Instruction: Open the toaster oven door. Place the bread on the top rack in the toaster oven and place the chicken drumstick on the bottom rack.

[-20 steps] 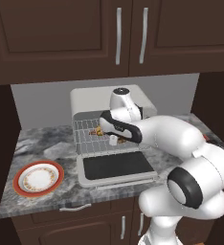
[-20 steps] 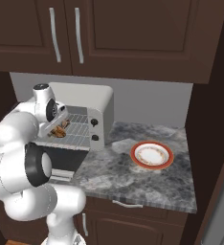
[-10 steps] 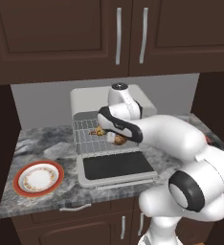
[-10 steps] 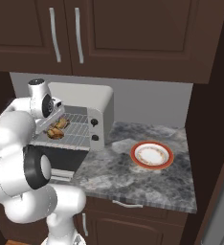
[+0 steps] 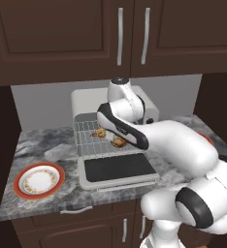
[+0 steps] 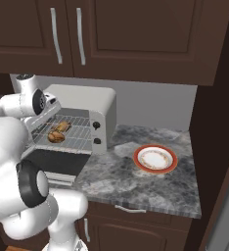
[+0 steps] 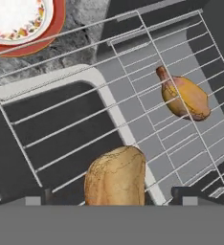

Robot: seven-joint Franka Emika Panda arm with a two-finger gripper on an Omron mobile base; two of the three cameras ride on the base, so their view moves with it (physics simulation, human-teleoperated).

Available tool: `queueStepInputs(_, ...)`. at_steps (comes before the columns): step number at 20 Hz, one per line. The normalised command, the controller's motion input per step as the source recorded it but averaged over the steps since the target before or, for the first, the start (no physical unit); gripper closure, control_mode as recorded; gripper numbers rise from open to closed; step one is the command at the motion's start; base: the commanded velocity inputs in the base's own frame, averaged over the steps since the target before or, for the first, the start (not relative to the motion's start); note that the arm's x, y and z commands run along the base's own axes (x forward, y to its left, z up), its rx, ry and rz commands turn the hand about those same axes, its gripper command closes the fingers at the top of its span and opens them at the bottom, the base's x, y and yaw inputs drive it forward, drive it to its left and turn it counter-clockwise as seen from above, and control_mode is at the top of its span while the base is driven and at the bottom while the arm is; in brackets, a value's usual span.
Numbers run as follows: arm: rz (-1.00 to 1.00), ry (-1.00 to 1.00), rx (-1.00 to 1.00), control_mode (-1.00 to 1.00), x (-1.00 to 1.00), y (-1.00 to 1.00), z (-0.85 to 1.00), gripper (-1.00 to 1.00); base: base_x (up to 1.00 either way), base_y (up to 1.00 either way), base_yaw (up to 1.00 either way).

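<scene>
With the toaster oven door already folded down at centre frame, the bread lies on the top rack, the chicken drumstick beneath; the tool hangs open, little left.
</scene>
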Motion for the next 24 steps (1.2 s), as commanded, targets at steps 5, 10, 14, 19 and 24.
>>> queueStepInputs(5, -0.49, 0.01, 0.02, -1.00, -0.60, 0.00, 0.02, -1.00, 0.00, 0.00, 0.00)
queueStepInputs(10, -0.58, 0.04, 0.05, -1.00, -0.49, 0.00, 0.00, -1.00, 0.00, 0.00, 0.00)
queueStepInputs(14, -0.44, 0.00, 0.09, -1.00, -0.32, 0.04, -0.16, -1.00, 0.00, 0.00, 0.00)
queueStepInputs(19, -0.36, -0.04, 0.14, -1.00, -0.27, 0.01, -0.27, -1.00, 0.00, 0.00, 0.00)
queueStepInputs(24, -0.30, -0.14, 0.15, -1.00, -0.26, 0.01, -0.46, -1.00, 0.00, 0.00, 0.00)
